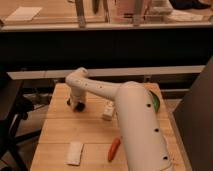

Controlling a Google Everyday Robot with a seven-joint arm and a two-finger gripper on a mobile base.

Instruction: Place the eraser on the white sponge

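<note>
- Worktop (pixel 57 131), near edge, left of centre: white sponge (pixel 75 152) lying flat.
- Just right of it, not touching: orange carrot-shaped piece (pixel 114 149).
- Farther back, mid-worktop: eraser (pixel 108 111), a thick white block with dark marks, close beside the white arm (pixel 137 125), well apart from the white sponge.
- Far left: hand (pixel 77 104) low over the wood, left of the eraser; how open, and whether holding anything, cannot tell.

Table (pixel 60 125) under end effector (pixel 77 105): sponge (pixel 75 152), carrot (pixel 114 149), block (pixel 108 111)

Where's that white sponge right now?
In the camera view, the white sponge lies near the front edge of the table, just left of the orange carrot; the gripper is farther back.
</note>
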